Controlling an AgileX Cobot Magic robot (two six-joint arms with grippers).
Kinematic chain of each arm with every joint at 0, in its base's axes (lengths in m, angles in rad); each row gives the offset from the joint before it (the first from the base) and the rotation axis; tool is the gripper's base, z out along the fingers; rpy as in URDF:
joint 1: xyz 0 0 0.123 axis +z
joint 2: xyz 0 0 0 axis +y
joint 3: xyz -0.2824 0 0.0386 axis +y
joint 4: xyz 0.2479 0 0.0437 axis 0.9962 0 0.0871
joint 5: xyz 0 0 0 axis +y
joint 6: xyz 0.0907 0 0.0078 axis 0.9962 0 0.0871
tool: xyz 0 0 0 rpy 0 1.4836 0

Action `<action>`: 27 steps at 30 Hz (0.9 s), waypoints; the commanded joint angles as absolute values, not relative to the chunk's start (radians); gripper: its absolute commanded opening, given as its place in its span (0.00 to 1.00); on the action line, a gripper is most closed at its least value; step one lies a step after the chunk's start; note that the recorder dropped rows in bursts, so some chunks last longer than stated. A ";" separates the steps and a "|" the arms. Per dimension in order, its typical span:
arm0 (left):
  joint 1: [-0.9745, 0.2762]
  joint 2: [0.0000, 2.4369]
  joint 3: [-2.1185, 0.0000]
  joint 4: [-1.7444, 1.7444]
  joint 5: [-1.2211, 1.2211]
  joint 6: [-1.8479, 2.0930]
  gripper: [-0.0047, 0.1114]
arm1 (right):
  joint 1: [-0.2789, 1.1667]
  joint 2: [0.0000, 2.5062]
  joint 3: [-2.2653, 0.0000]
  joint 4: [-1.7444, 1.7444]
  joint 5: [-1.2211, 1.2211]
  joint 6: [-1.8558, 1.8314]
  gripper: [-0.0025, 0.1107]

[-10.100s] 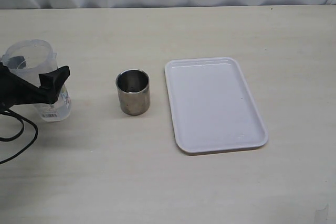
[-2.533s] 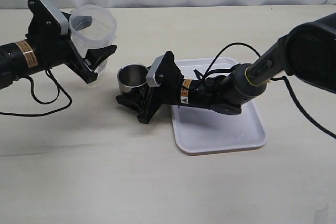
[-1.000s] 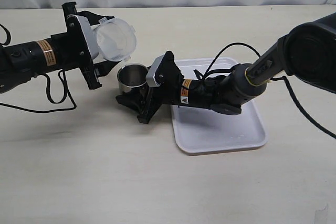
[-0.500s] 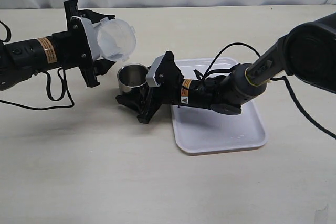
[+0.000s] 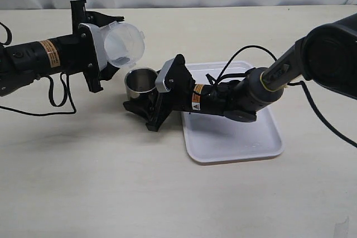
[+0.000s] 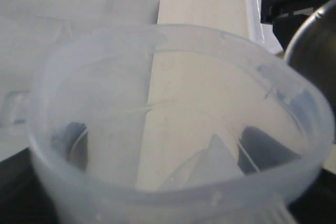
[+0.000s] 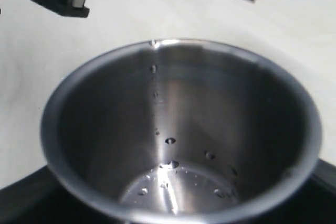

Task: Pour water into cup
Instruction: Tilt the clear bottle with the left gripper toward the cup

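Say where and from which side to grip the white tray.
Pinch the white tray by its raised rim on the right edge, from the right: it lies flat, so only the lip offers hold, and the right arm covers its left part.

Pitcher (image 5: 124, 45) hangs above and left of the cup (image 5: 139, 80), tray (image 5: 234, 144) just right of it

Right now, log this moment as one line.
phase: pour | left jaws: shut on pitcher, tipped over cup | right jaws: shut on cup, on table | cup: water drops inside
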State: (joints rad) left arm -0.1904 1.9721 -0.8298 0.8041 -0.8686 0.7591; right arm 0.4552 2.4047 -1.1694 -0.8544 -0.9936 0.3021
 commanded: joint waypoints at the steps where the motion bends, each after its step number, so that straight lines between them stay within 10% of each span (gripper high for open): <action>1: -0.198 1.964 -0.841 0.799 -0.910 0.799 0.04 | 0.456 2.406 -1.173 -0.852 -0.995 0.300 0.06; 27: -0.199 1.964 -0.841 0.803 -0.953 0.952 0.04 | 0.456 2.406 -1.173 -0.852 -0.995 0.300 0.06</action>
State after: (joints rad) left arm -0.1904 1.9721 -0.8298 0.8076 -0.8980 0.9111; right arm 0.4552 2.4047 -1.1694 -0.8544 -0.9936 0.3021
